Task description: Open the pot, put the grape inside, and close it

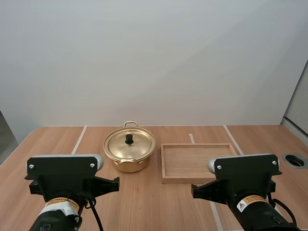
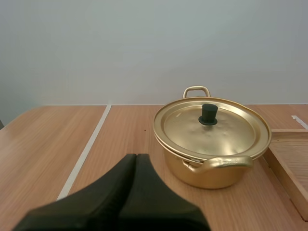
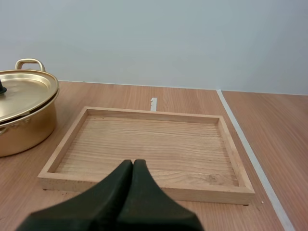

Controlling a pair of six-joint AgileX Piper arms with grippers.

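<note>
High view: gold pot [image 1: 129,152], lid [image 1: 129,143] on, sits mid worktop [image 1: 154,202]. Wooden tray [image 1: 198,162] just beside it, to its right. Both my arms at the near edge.

Left wrist view: left fingers [image 2: 126,168] pressed together, holding nothing, pot ahead and apart from them.

Right wrist view: right fingers [image 3: 125,173] pressed together, holding nothing, near the wooden tray's front rim. Pot beside the tray.

A plain, pale wall [image 1: 154,62] rises behind a light wooden surface [image 1: 159,204] crossed by white lines [image 1: 79,139] running front to back. A round dark port [image 1: 295,160] sits near its right edge, below a grey panel [image 1: 299,101].
</note>
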